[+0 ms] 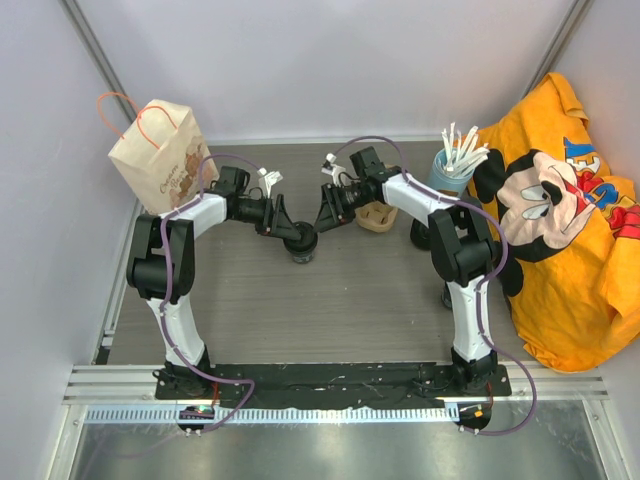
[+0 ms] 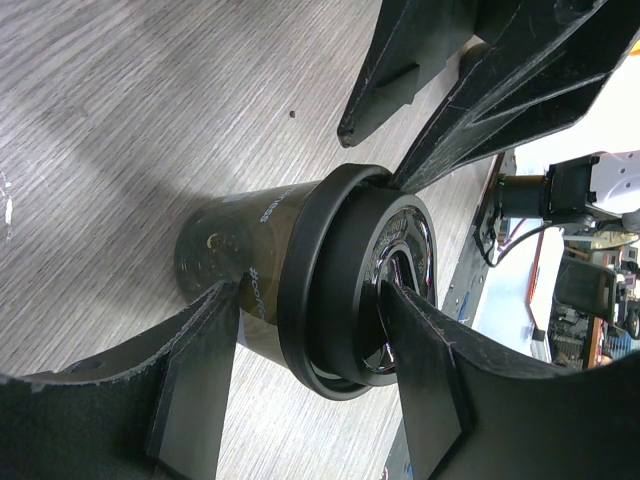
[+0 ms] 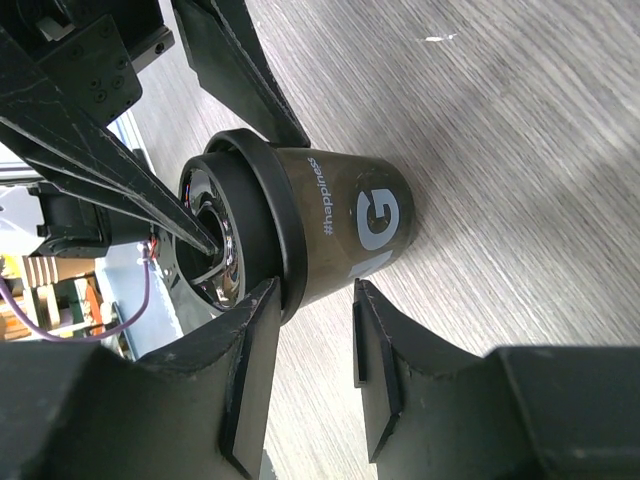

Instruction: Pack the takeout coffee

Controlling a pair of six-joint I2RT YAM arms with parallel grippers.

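The takeout coffee (image 1: 303,250) is a dark cup with a black lid, printed "#happiness". It stands upright on the table mid-way between the arms. My left gripper (image 1: 298,235) is open and straddles the lid (image 2: 330,290). One finger (image 2: 420,380) rests on the lid's top recess. The other (image 2: 200,380) sits beside the cup body, with a gap below the rim. My right gripper (image 1: 325,215) is open with a narrow gap (image 3: 315,290) and holds nothing. One fingertip (image 3: 262,300) touches the lid rim of the cup (image 3: 340,220).
A cardboard carrier (image 1: 378,216) sits just behind the right gripper. A brown paper bag (image 1: 160,155) stands at the back left. A blue cup of white stirrers (image 1: 455,165), another black cup (image 1: 421,237) and an orange cartoon cloth (image 1: 570,230) are on the right.
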